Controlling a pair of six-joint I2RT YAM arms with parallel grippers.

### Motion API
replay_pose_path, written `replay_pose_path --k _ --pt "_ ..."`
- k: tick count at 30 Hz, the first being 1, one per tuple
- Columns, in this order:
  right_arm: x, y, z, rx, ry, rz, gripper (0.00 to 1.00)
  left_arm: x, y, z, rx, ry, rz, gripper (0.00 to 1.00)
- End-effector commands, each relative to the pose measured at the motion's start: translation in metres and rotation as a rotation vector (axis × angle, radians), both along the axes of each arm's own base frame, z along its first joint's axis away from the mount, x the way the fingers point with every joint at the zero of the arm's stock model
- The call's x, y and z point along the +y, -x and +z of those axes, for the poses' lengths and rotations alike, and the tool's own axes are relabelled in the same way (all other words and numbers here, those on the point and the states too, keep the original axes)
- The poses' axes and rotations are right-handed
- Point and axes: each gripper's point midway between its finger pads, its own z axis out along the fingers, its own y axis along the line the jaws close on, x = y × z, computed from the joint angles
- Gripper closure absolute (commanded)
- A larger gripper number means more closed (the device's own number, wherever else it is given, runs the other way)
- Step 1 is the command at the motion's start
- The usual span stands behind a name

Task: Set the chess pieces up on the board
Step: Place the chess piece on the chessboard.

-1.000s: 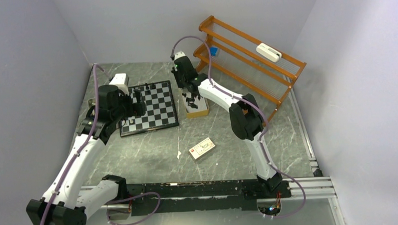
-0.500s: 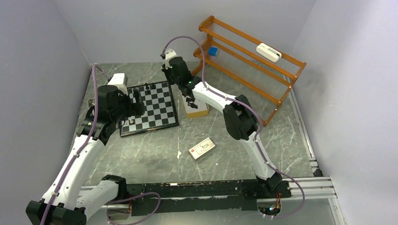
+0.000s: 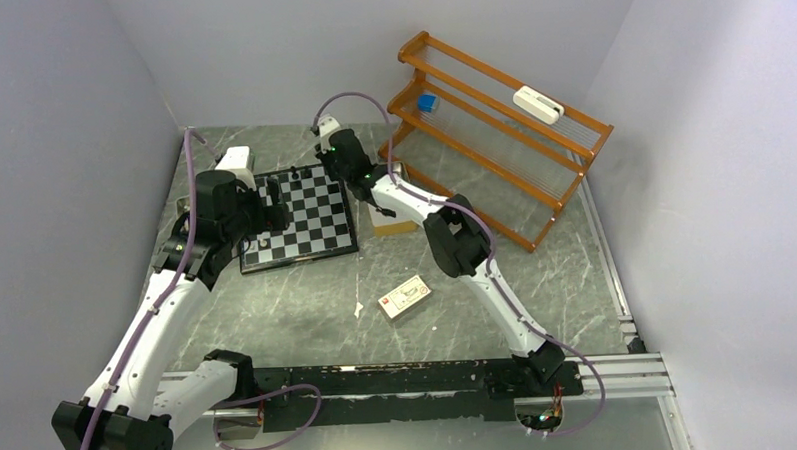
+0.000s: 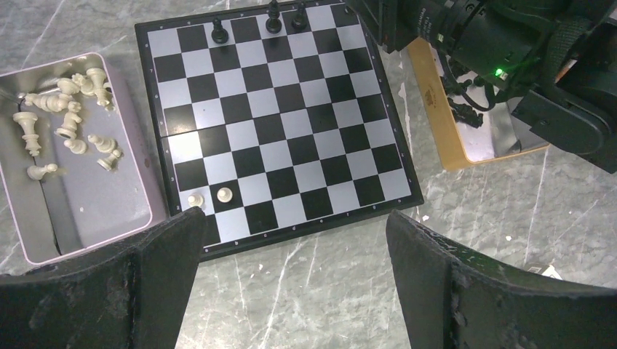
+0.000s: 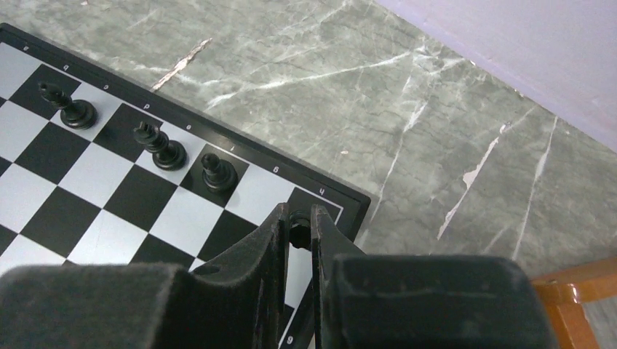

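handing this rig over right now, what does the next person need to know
Grippers: left gripper open and empty, fingers spread above the board's near edge. The right gripper is shut on a black piece over the far right corner of the board.
Done: three black pieces stand on the far row, two pale pieces near the near left corner.
Left: loose pale pieces lie in the tin left of the board, black ones in the tan box on its right. Most squares are bare.
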Motion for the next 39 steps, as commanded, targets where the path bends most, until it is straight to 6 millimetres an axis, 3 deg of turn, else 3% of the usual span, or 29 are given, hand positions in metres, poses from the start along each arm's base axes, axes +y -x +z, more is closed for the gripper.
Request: replay_pose_path --k 1,17,23,26,30,39 --pt "0.01 -0.01 0.009 -0.057 -0.019 0.011 0.83 0.005 0.001 0.003 -0.015 0.002 0.026 0.02" --pt "0.005 -0.018 -0.025 -0.001 -0.01 -0.002 0.79 0.004 0.001 0.004 -0.019 0.009 0.022 0.02" --pt "0.0 -0.022 -0.028 0.009 -0.022 -0.017 0.77 0.004 0.001 0.003 -0.019 0.009 0.021 0.02" --pt "-0.001 -0.023 -0.029 0.011 -0.023 -0.02 0.68 0.004 0.001 0.004 -0.02 0.009 0.022 0.02" --pt "-0.002 -0.024 -0.029 0.013 -0.026 -0.019 0.65 0.004 0.001 0.003 -0.018 0.01 0.02 0.02" --pt "0.002 -0.024 -0.028 0.017 -0.048 -0.006 0.72 0.003 0.0 0.003 -0.015 0.013 0.017 0.02"
